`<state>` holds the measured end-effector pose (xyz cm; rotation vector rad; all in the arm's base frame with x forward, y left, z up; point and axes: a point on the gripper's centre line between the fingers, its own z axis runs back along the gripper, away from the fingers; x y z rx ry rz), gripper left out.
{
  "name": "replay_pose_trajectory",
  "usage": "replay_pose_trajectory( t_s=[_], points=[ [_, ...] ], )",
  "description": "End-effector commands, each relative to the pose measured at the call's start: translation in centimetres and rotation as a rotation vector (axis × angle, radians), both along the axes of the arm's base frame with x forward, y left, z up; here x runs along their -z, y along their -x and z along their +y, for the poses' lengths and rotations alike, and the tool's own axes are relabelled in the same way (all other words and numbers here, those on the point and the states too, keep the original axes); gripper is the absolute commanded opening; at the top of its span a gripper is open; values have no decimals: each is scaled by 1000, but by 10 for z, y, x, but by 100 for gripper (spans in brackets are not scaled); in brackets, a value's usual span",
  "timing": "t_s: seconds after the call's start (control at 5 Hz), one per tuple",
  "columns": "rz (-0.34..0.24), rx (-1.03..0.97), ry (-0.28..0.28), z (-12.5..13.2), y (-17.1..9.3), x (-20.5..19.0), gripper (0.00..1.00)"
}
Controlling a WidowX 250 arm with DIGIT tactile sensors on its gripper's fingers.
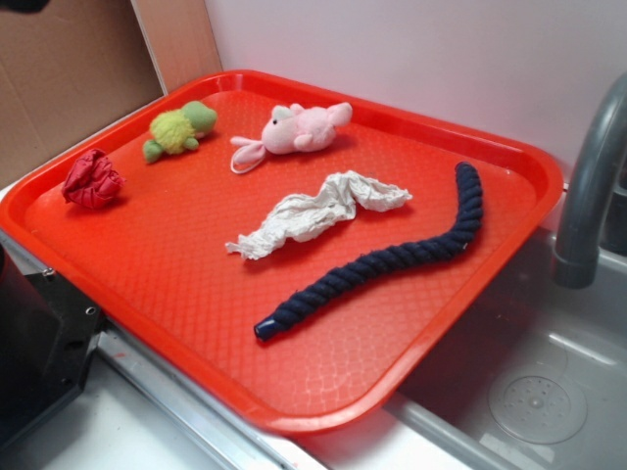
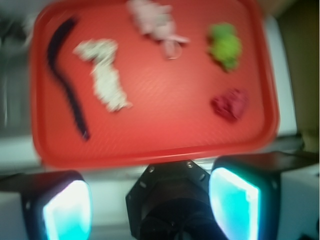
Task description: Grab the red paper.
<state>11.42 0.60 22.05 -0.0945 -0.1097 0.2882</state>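
While the gripper point(image 2: 150, 210) hangs high above the near edge of the red tray point(image 2: 150, 150), its two pale-lit fingers point(image 2: 67, 212) stand wide apart with nothing between them. The red paper point(image 2: 230, 104) lies ahead of the pincer and off toward its right-hand finger in the wrist view, well apart from it, near that corner of the tray. In the exterior view the wad point(image 1: 93, 180) sits alone close to the tray rim, with the green plush toy point(image 1: 179, 128) the nearest neighbour and clear tray floor between the two. The pink plush toy point(image 1: 294, 132), the white paper twist point(image 1: 318, 211) and the dark blue rope point(image 1: 392, 259) lie farther from the wad.

Judged from its creased, fist-like form, the paper is probably very light, soft and springy. It should crush under the pads rather than resist, and is unlikely to break. Because the ribbed tray looks smooth, a glancing touch could push the wad away. The soundest hold seems to be across its bulky middle, from straight above, fingers reaching low on both flanks before closing.
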Motion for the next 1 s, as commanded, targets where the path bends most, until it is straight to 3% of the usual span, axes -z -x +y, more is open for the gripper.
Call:
replay_pose_trajectory(
  t_s=[0.0, 0.2, 0.6, 0.8],
  points=[
    [-66, -383, 18, 50, -15, 47, 100],
    [-75, -444, -41, 73, -24, 77, 100],
    [-137, -489, -93, 99, -35, 125, 100],
    [-110, -468, -120, 105, -37, 143, 100]
  ],
)
